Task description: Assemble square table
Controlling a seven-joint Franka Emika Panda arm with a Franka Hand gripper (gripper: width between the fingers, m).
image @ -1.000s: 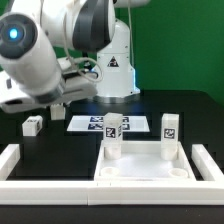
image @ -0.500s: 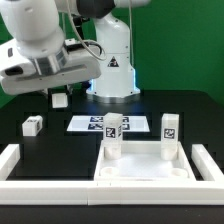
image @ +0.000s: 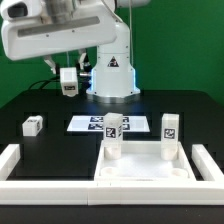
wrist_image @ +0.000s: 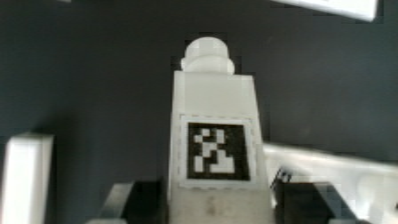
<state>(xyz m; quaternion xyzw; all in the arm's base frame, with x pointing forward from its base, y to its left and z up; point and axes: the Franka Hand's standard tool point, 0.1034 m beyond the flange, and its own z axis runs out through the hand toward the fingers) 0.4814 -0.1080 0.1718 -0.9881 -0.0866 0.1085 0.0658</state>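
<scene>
You can see the claw [image: 68,78] high above the black table [image: 190,110], up and away from the square table top [image: 140,172], on the far side of it and toward the exterior view's left. The claw is closed on one white leg [image: 69,88], and the leg hangs clear of every surface. In the wrist view the same leg [wrist_image: 214,110] sits between the two dark fingers [wrist_image: 130,198], with its black-and-white tag facing the camera and its rounded end pointing away from the claw [wrist_image: 210,196].

The table top lies flat on the black table, with its rim up. Two more legs [image: 113,137] stand upright on the far edge of the table top, one at each far corner, with their tags facing you. You cannot tell if they are fixed there.

A fourth leg [image: 32,125] lies on the black table, beyond the table top and well to the exterior view's left of it. The marker board [image: 88,124] lies flat just behind the table top. The long white rail [image: 10,160] runs in front of the table top and along both of its sides.
</scene>
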